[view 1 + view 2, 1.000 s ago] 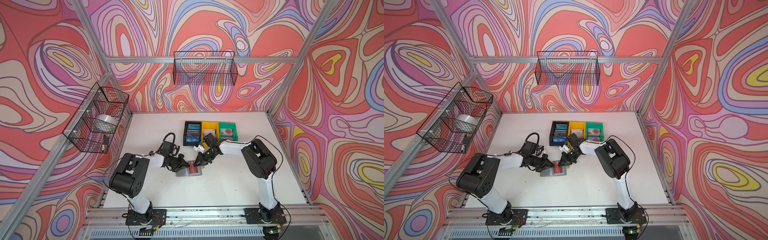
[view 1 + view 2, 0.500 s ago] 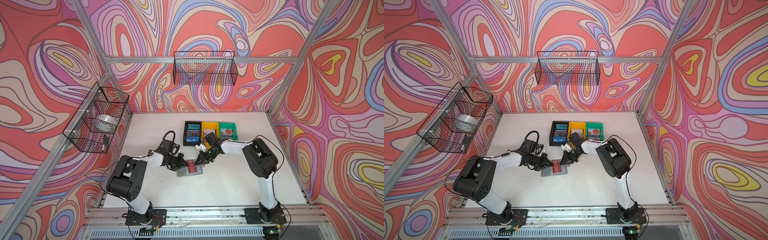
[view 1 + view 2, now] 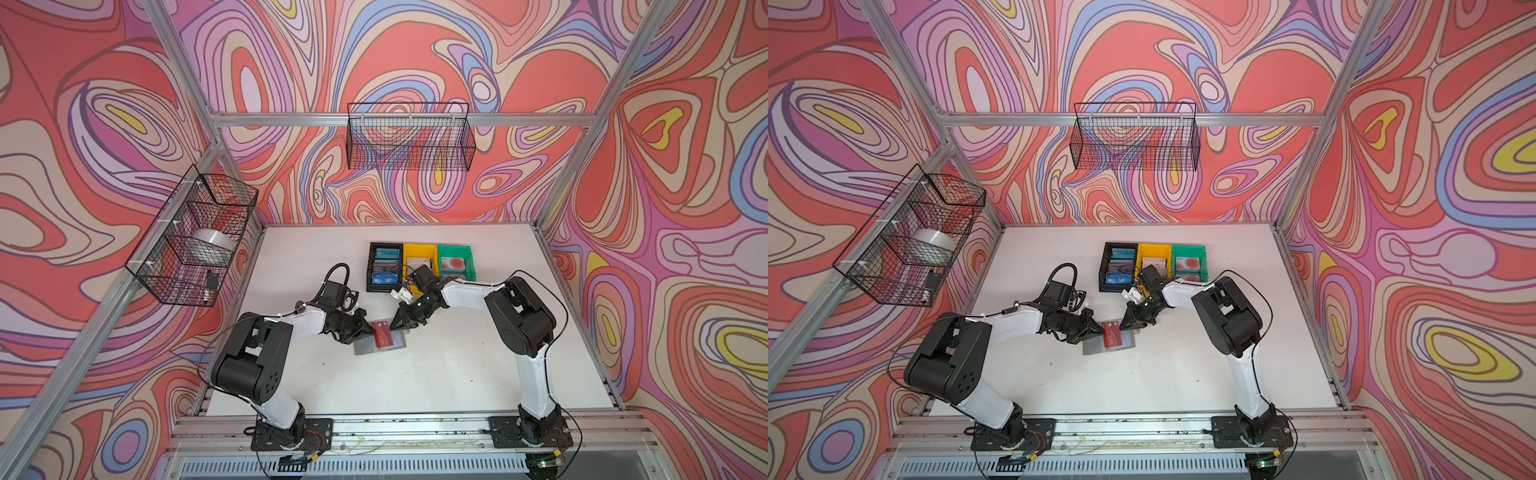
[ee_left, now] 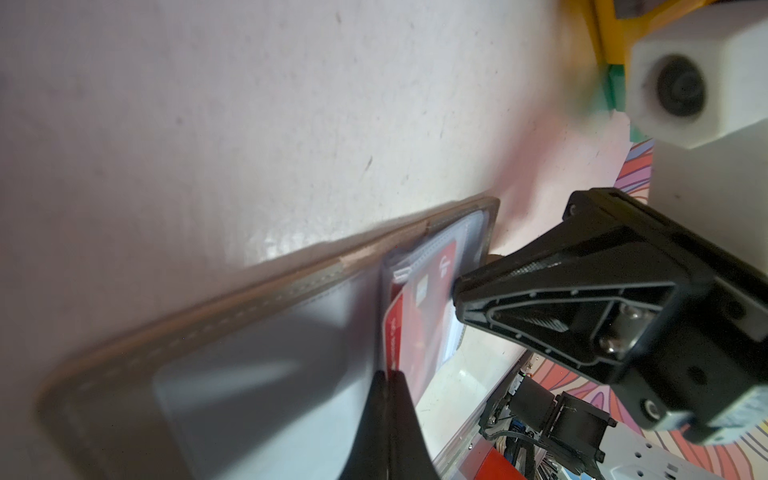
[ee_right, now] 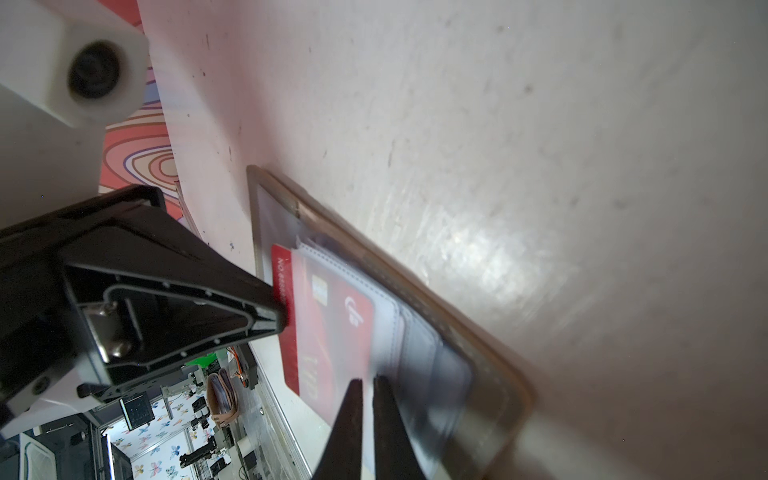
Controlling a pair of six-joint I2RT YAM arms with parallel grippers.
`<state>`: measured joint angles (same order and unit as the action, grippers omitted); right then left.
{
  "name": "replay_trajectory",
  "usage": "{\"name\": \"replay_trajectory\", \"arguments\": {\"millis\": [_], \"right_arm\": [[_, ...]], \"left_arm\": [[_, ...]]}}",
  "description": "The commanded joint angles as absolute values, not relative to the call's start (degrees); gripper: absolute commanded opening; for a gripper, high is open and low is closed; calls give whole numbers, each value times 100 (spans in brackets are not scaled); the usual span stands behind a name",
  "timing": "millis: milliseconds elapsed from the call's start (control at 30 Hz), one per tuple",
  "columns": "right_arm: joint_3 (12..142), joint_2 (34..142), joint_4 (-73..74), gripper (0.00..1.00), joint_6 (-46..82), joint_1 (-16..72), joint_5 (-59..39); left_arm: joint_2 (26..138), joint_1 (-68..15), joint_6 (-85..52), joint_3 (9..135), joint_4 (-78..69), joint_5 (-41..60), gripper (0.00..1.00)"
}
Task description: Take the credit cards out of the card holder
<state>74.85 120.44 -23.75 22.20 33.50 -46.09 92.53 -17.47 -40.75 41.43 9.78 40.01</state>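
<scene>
The grey card holder [image 3: 365, 347] [image 3: 1094, 348] lies open on the white table, between the two grippers. A dark red credit card [image 3: 384, 336] [image 4: 419, 316] sticks partly out of a clear sleeve. My left gripper [image 3: 371, 329] [image 4: 388, 376] is shut on that card's edge. My right gripper [image 3: 395, 326] [image 5: 368, 382] is pinched shut on the holder's clear sleeve, close beside the red card [image 5: 332, 332]. A blue credit card [image 3: 382, 279] lies in the black bin, and a pale one with a red blotch [image 3: 453, 262] in the green bin.
A black bin [image 3: 370, 266], a yellow bin [image 3: 419, 247] and a green bin [image 3: 455, 248] stand in a row just behind the grippers. Wire baskets hang on the left wall [image 3: 191, 237] and the back wall [image 3: 409, 137]. White table [image 3: 415, 382] stretches in front of the holder.
Both grippers stay at the holder. The left arm has shifted slightly to the left, and the red card shows a little further out of its sleeve.
</scene>
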Motion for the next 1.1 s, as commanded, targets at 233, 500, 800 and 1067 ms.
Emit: {"name": "replay_trajectory", "arguments": {"millis": [233, 500, 800, 1067], "right_arm": [[7322, 12270, -2575, 11, 2268, 3331, -4250], [7385, 12273, -2627, 11, 2233, 3329, -4296], [7656, 11951, -2676, 14, 2041, 3192, -5127], [8095, 11892, -3037, 25, 1443, 2998, -6370]], "left_arm": [[8965, -1587, -3784, 3956, 1941, 3676, 0], [8596, -1337, -3718, 3876, 2098, 3739, 0], [8123, -1142, -3647, 4060, 2300, 4063, 0], [7634, -1124, -3763, 4150, 2168, 4411, 0]]}}
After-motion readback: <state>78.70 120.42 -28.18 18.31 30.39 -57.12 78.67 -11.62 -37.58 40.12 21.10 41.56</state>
